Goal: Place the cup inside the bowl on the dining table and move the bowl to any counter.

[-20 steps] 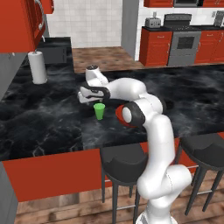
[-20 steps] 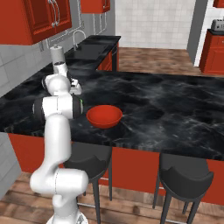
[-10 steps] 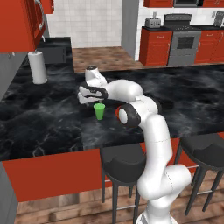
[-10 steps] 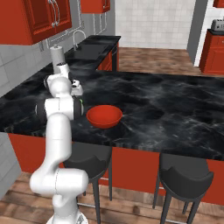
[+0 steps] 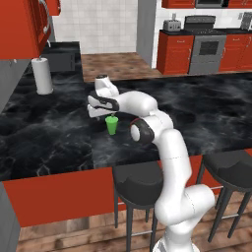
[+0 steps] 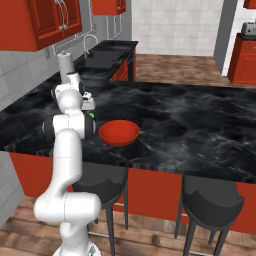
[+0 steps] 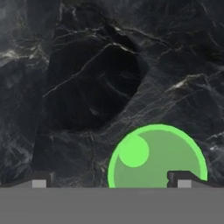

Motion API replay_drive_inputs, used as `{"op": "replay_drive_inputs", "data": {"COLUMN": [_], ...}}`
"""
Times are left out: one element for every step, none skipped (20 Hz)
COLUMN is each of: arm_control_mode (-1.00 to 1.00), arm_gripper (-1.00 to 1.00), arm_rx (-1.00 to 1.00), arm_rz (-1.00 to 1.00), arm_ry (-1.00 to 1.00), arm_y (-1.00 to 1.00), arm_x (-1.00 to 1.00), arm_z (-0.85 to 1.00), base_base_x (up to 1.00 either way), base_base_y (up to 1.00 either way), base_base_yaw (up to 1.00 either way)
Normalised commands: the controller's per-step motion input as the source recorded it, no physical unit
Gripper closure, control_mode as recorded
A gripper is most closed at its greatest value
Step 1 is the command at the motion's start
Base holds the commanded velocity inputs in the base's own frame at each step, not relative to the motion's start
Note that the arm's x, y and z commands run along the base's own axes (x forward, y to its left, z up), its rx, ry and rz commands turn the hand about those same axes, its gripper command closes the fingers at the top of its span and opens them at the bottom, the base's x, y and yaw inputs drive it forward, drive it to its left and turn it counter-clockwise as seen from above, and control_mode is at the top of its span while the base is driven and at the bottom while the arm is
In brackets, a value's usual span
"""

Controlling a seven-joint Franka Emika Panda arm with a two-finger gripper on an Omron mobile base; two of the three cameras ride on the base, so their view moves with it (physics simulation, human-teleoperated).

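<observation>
The green cup stands upright on the black marble dining table. My gripper hangs just above it, pointing down. In the hand view the cup lies below and toward the right fingertip, off the middle of the gripper, which is open and holds nothing. The red bowl sits empty on the table near its front edge, right of the arm. A sliver of the cup shows behind the arm, under the gripper.
A paper towel roll stands at the table's far left, near a sink. Black stools line the front edge. A counter over red cabinets with a toaster stands beside the stove at the back right.
The hand has sunk slightly toward the cup. Its jaws stay open. Cup and bowl have not moved.
</observation>
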Motion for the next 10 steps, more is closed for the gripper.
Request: {"op": "replay_drive_inputs", "data": {"arm_control_mode": [-1.00, -1.00, -1.00, -1.00, -1.00, -1.00, -1.00, -1.00, -1.00, -1.00], "arm_gripper": [-1.00, -1.00, -1.00, -1.00, -1.00, -1.00, -1.00, -1.00, -1.00, -1.00], "arm_rx": [0.00, 0.00, 0.00, 0.00, 0.00, 0.00, 0.00, 0.00, 0.00, 0.00], "arm_rz": [0.00, 0.00, 0.00, 0.00, 0.00, 0.00, 0.00, 0.00, 0.00, 0.00], "arm_ry": [0.05, 0.05, 0.05, 0.05, 0.05, 0.05, 0.05, 0.05, 0.05, 0.05], "arm_y": [0.00, 0.00, 0.00, 0.00, 0.00, 0.00, 0.00, 0.00, 0.00, 0.00], "arm_x": [0.02, 0.00, 0.00, 0.00, 0.01, 0.01, 0.01, 0.01, 0.02, 0.01], "arm_z": [-0.11, -0.15, -0.16, -0.16, -0.18, -0.17, -0.16, -0.15, -0.14, -0.14], "base_base_x": [0.00, 0.00, 0.00, 0.00, 0.00, 0.00, 0.00, 0.00, 0.00, 0.00], "base_base_y": [0.00, 0.00, 0.00, 0.00, 0.00, 0.00, 0.00, 0.00, 0.00, 0.00], "base_base_yaw": [0.00, 0.00, 0.00, 0.00, 0.00, 0.00, 0.00, 0.00, 0.00, 0.00]}}
